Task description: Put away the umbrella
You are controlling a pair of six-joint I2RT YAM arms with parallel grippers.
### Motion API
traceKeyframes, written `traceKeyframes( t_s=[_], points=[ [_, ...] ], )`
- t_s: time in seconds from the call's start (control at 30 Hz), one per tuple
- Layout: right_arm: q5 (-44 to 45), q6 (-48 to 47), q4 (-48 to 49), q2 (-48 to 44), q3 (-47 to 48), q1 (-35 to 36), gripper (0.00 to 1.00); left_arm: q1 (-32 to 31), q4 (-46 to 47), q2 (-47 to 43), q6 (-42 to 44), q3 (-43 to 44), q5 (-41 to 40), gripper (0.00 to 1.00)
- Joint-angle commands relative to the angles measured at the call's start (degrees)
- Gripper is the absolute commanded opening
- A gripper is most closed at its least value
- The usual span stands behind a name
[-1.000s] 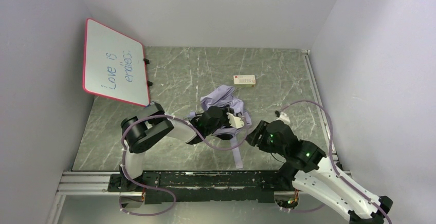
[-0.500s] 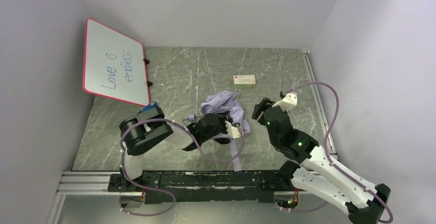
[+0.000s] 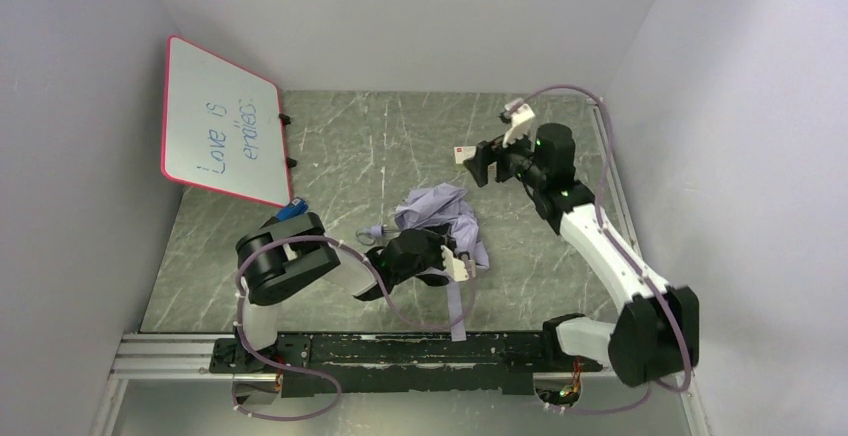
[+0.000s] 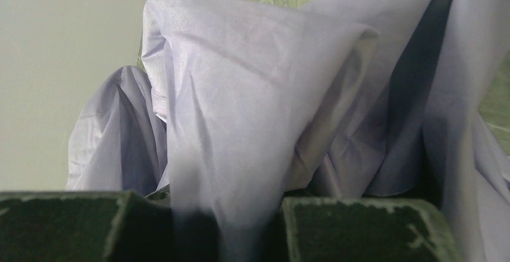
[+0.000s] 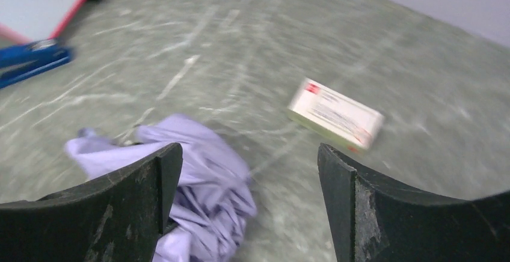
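Overhead view down on table (image 3: 400,126), left wrist tight against umbrella (image 4: 240,94), right wrist farther, umbrella shared

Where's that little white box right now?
Top view: the white box lies just right of centre, beyond the umbrella, below the right gripper.

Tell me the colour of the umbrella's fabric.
Plain pale lavender, no pattern. The umbrella fabric shows best in the left wrist view, close up.

Red-framed whiteboard (image 3: 222,121) leaning left; white box (image 5: 335,119) flat on green table (image 3: 350,146).
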Motion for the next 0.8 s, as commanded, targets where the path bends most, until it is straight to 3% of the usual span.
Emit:
traceKeyframes(
  t_s=[0.0, 0.13, 0.4, 0.77],
  points=[
    [-29.3, -11.6, 1.7, 8.8, 7.0, -1.1, 0.86, -2.2, 0.1, 1.3, 0.0, -1.5, 1.8, 0.05],
    [-36.1, -25.4, -7.1, 15.6, 13.4, -2.0, 0.86, -2.9, 0.7, 1.2, 1.7, -2.2, 1.4, 0.05],
    [-43.8, -55.2, -44.4, 28.0, 27.2, -1.8, 0.84, -3.5, -0.5, 1.2, 4.7, -2.9, 1.4, 0.05],
    [-33.1, -58.4, -44.2, 28.7, 18.5, 2.9, 0.84, -4.3, -0.1, 1.7, 4.8, -2.6, 0.0, 0.05]
  ],
)
